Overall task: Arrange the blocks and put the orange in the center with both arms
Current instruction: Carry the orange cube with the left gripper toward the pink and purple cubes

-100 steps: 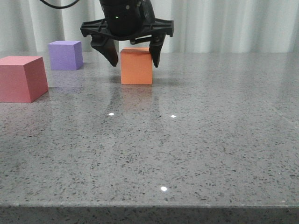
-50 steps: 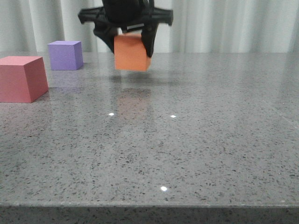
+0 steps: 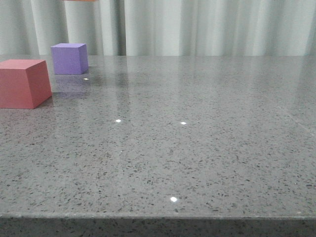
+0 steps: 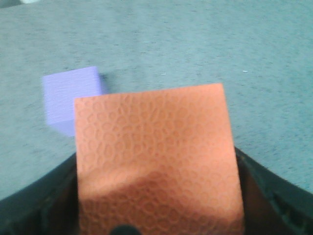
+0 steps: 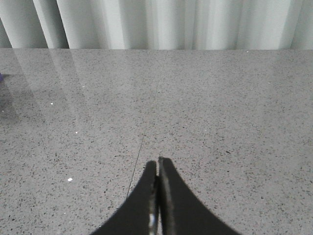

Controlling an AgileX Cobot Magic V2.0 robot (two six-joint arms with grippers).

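Front view first: the table (image 3: 197,148) shows only two of the blocks, the red-pink cube (image 3: 23,83) near the left edge and the purple cube (image 3: 69,58) further back, a little to its right. They sit apart with a gap between them, which looks like the slot the orange one is meant to fill, though that's a guess from the task. The orange cube (image 3: 81,0) is barely there, just a thin sliver at the very top of the picture, roughly above the purple one. Neither arm shows in this view at all, so the grip can't be judged from here.

Left wrist view: the orange cube fills most of the shot, held up off the table between the left gripper (image 4: 156,196)'s fingers, which hug it on both sides. So the fingers are closed as far as the block's width allows. The purple cube sits down on the table past the orange one. The fingers are mostly cut off and blurry at the picture's lower corners, and the red-pink cube isn't visible.

Right wrist view: the right gripper (image 5: 157,169) has its fingers pressed together with nothing between them, hanging over bare table. Probably just parked while the left arm does the carrying. Only a tiny purple smudge shows at the picture's edge.
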